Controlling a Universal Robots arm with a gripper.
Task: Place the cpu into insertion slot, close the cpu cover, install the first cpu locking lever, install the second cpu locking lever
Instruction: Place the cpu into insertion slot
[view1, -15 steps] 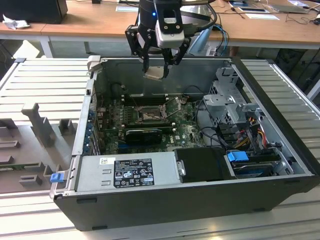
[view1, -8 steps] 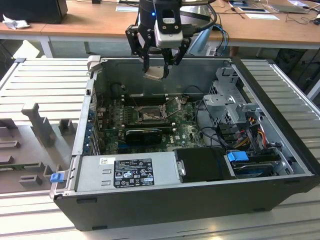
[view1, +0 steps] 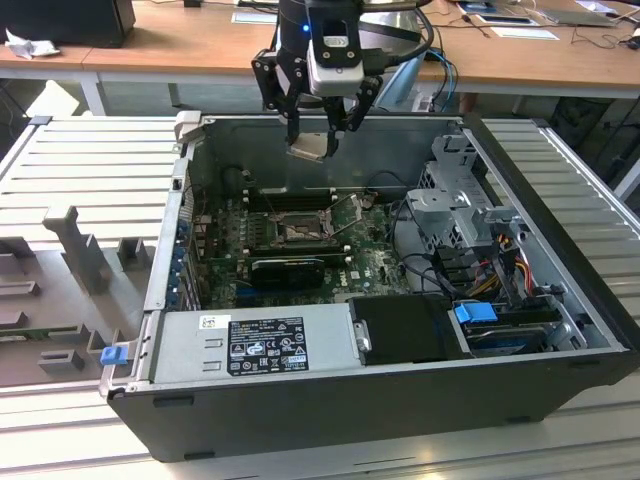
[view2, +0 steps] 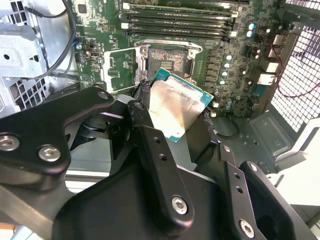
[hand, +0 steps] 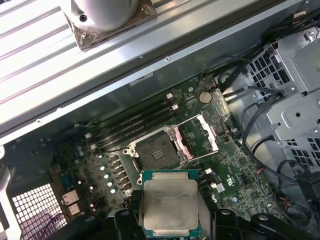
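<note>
Black metal gripper (view2: 175, 119) links and bolt heads crowd the front of the second wrist view. Its fingers (view2: 141, 111) are pinched on the cpu (view2: 181, 106), a small flat square chip with a pale silver lid and a green edge, held tilted. The first wrist view has the chip (hand: 170, 205) lid up, clamped at two opposite edges.

Out to the exterior view, working back from the near side. A silver-grey power supply box (view1: 255, 340) with printed labels sits against the open black computer case's near wall (view1: 330, 405), with a blue plastic tab (view1: 475, 312) off to the exterior view's right. Past that lies the green motherboard (view1: 375, 265), then a long black expansion card (view1: 290, 268).

Just behind the card is the insertion slot (view1: 300, 233), a square dark-rimmed socket that is bare. The cpu cover (hand: 200, 135), a thin metal frame with a square window, is swung open beside it (clear in both wrist views). Long black memory slots (hand: 135, 120) run along the socket's far side.

A grey perforated drive cage (view1: 455, 200) and dark cables stand to the exterior view's right. The gripper (view1: 318, 140) hangs over the case's open inside, chip (view1: 308, 150) well clear of the socket. A wooden desk (view1: 150, 55) sits behind.
</note>
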